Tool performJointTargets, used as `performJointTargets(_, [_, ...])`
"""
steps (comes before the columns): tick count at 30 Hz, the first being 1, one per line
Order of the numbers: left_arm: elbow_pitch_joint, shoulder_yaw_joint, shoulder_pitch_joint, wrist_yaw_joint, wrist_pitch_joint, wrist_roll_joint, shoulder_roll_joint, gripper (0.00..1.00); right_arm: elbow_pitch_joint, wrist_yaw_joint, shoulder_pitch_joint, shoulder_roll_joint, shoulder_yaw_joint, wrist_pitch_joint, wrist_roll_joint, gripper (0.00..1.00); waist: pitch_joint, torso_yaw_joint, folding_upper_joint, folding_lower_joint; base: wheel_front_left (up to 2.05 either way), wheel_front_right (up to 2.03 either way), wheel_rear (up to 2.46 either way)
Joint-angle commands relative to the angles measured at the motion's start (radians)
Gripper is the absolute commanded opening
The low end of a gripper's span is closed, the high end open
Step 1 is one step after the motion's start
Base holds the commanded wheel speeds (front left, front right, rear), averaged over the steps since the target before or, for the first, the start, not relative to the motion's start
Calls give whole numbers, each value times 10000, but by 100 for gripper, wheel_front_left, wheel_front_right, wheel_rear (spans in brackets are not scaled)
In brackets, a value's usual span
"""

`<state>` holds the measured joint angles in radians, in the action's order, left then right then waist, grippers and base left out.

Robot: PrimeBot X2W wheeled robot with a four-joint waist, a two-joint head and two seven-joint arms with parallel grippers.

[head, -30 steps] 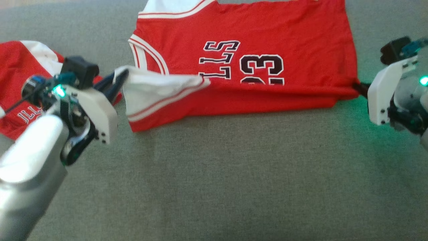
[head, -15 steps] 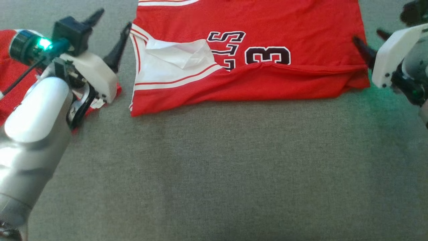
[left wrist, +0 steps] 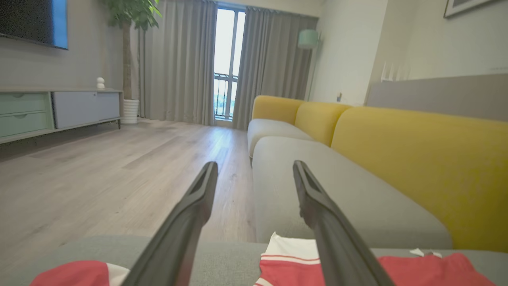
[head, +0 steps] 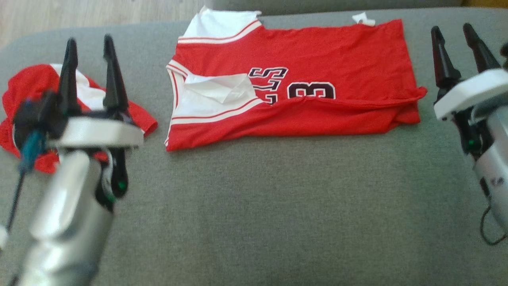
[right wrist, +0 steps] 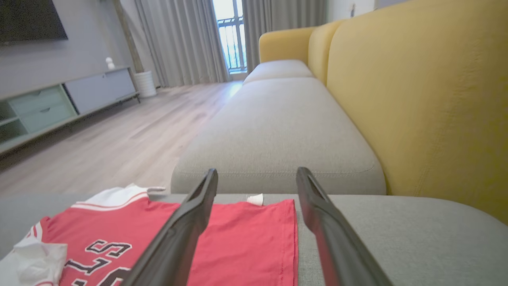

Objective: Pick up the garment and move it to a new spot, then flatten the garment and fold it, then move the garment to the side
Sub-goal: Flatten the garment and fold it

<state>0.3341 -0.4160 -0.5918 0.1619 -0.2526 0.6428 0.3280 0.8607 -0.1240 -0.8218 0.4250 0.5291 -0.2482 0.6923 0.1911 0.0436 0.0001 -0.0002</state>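
Red jersey (head: 301, 55) lies flat on the grey cushion (head: 278, 206), toward its far side, neck end to the left. The jersey's near edge is folded up over the front, and the fold covers the lower part of the number (head: 311, 89) and the lettering beside it. At the jersey's left end the white lining (head: 214, 93) is turned out and creased. A small white tag (head: 363, 18) sticks out at the jersey's far edge. State of the left jaws: spread wide, nothing between them. The left fingers (head: 114, 75) point away from the robot, left of the jersey and clear of it. In the head view they overlap a second red-and-white garment (head: 24, 85), crumpled on the cushion left of the jersey; whether they touch it cannot be told. State of the right jaws: likewise spread wide and empty. The right fingers (head: 442, 65) stand just off the jersey's right end, not touching the cloth. Past the jersey's far edge the wrist views show another grey seat (right wrist: 278, 131), a yellow backrest (right wrist: 416, 79) along its right side, and wooden floor (left wrist: 99, 171) to the left.
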Motion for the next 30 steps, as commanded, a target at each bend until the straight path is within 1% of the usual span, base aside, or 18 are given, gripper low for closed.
performJointTargets(1, [-1028, 979, 524, 137, -87, -364, -93, 100, -942, -67, 659, -239, -971, -129, -713, 100, -303, -71, -1, 2, 0, 0, 0])
performJointTargets(2, [-1395, 1271, 992, 137, -88, -534, -324, 100, -1308, -67, 1132, -438, -1522, -130, -1146, 100, -374, -90, -1, 2, 0, 0, 0])
performJointTargets(3, [-1395, 1271, 992, 137, -88, -534, -324, 100, -1308, -67, 1132, -438, -1522, -130, -1146, 100, -374, -90, -1, 2, 0, 0, 0])
performJointTargets(4, [-1682, 1473, 1425, 92, -88, -758, -527, 100, -1607, -67, 1633, -652, -2060, -131, -1629, 100, -436, -98, -1, 2, 0, 0, 0])
performJointTargets(6, [-1986, 1801, 2202, 2, -89, -1167, -957, 100, -2131, -67, 2642, -1242, -3176, -132, -2476, 100, -594, -99, -1, 2, 0, 0, 0])
performJointTargets(9, [-2019, 2021, 3087, -233, -89, -1772, -1483, 100, -2870, -67, 3969, -2173, -4377, -133, -3700, 100, -815, -124, -1, 2, 0, 0, 0])
performJointTargets(11, [-1937, 2194, 3539, -397, -90, -2086, -1787, 100, -3336, -67, 4685, -2765, -4871, -133, -4385, 100, -931, -178, -1, 2, 0, 0, 0])
performJointTargets(14, [-1708, 2454, 4011, -638, -90, -2449, -2125, 100, -3845, -67, 5442, -3321, -5414, -134, -5029, 100, -1015, -256, -1, 2, 0, 0, 0])
performJointTargets(17, [-1449, 2642, 4177, -896, -90, -2713, -2338, 100, -4206, -67, 5813, -3573, -5657, -134, -5331, 100, -1020, -334, -1, 2, 0, 0, 0])
performJointTargets(22, [-1082, 2858, 3980, -1217, -91, -3019, -2535, 100, -4663, -67, 5903, -3704, -5682, -17, -5485, 100, -839, -507, -1, 2, 0, 0, 0])
performJointTargets(26, [-384, 2822, 3569, -1290, -91, -3234, -2601, 100, -5013, -67, 5829, -3731, -5694, 111, -5547, 100, -582, -635, -1, 2, 0, 0, 0])
performJointTargets(30, [625, 2712, 3038, -1165, -53, -3397, -2628, 100, -5306, -67, 5747, -3741, -5661, 208, -5580, 100, -302, -772, -1, 2, 0, 0, 0])
